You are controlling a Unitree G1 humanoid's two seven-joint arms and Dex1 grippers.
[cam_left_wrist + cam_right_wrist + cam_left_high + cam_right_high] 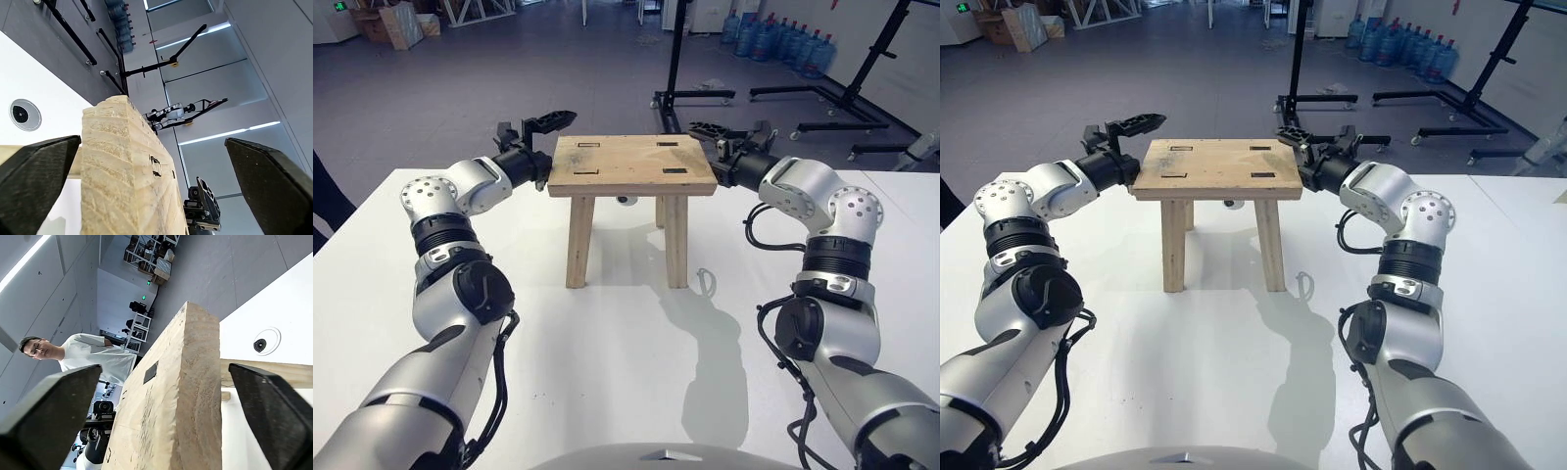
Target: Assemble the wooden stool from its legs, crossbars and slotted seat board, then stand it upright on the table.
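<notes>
The wooden stool stands upright on the white table (607,372), its slotted seat board (631,164) level on pale legs (578,240). At the board's left end my left gripper (548,147) is open, one finger above the board and one below its edge. The left wrist view shows the board's end grain (127,171) between the two dark fingers (34,181), wide apart. My right gripper (715,152) is open in the same way at the board's right end. In the right wrist view the board (181,396) sits between its spread fingers (274,411).
A small loop of shadow lies on the table by the stool's front right leg. A round grommet (626,200) sits in the tabletop under the seat. The table's far edge runs just behind the stool. Black stands (803,98) occupy the floor beyond.
</notes>
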